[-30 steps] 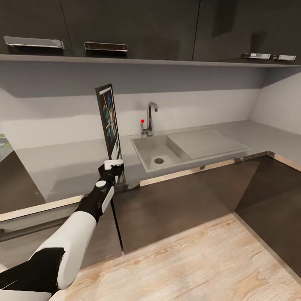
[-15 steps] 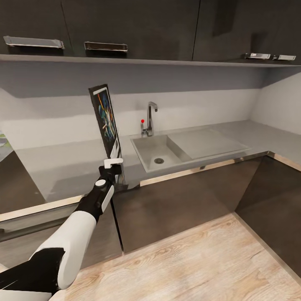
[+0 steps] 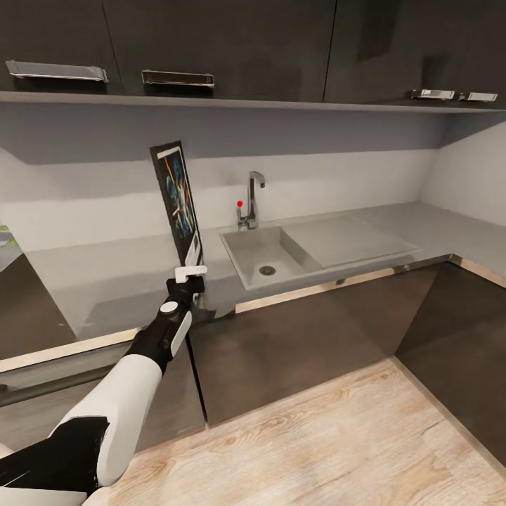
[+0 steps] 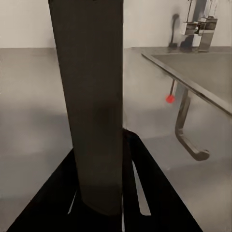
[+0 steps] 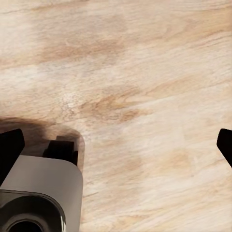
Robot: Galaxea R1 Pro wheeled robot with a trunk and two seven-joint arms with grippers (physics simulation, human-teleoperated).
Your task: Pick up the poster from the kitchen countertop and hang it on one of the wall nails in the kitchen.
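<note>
Dark-framed poster (image 3: 179, 200) (bottom edge clamped) stands upright in left end effector (image 3: 191, 275), above kitchen countertop (image 3: 105, 281).

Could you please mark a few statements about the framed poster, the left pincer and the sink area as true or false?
1. The left pincer grips the black-framed, colourful Star Wars poster by its lower edge. True.
2. The poster lies flat on the glossy grey kitchen countertop. False: it is held upright above the countertop, leaning slightly.
3. The chrome tap stands behind the grey recessed sink. True.
4. The poster already hangs on the light grey wall. False: it is in the pincer, in front of the wall.
5. The right pincer is shut on a cup. False: its fingertips stand wide apart over pale wooden floor.
</note>
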